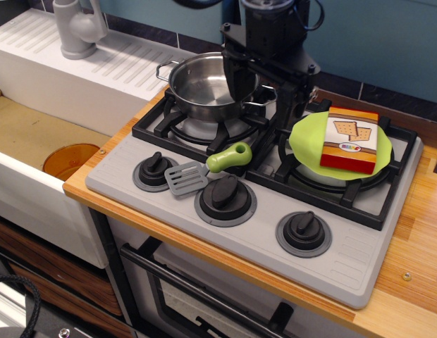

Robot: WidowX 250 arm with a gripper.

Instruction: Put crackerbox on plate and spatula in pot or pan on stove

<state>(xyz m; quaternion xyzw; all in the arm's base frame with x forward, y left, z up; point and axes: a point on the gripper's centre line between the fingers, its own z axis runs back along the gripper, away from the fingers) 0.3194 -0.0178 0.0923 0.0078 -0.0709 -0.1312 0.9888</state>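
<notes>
The pot (pixel 212 86) is polished steel, mirror-bright inside. The stove (pixel 345 257) looks like matt grey plastic, with black grates (pixel 204 131) and knobs (pixel 225 192) of a duller finish. The plate (pixel 308 136) is smooth lime plastic, the crackerbox (pixel 351 141) printed card (faintly glossy). The spatula (pixel 206 167) has a shiny green handle. The counter (pixel 416 246) shows pale wood grain.

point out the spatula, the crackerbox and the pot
spatula (pixel 220 161): camera view, on its light-green handle near the blade end
crackerbox (pixel 351 139): camera view, on its cream front face
pot (pixel 201 83): camera view, on the shiny inner wall
</notes>
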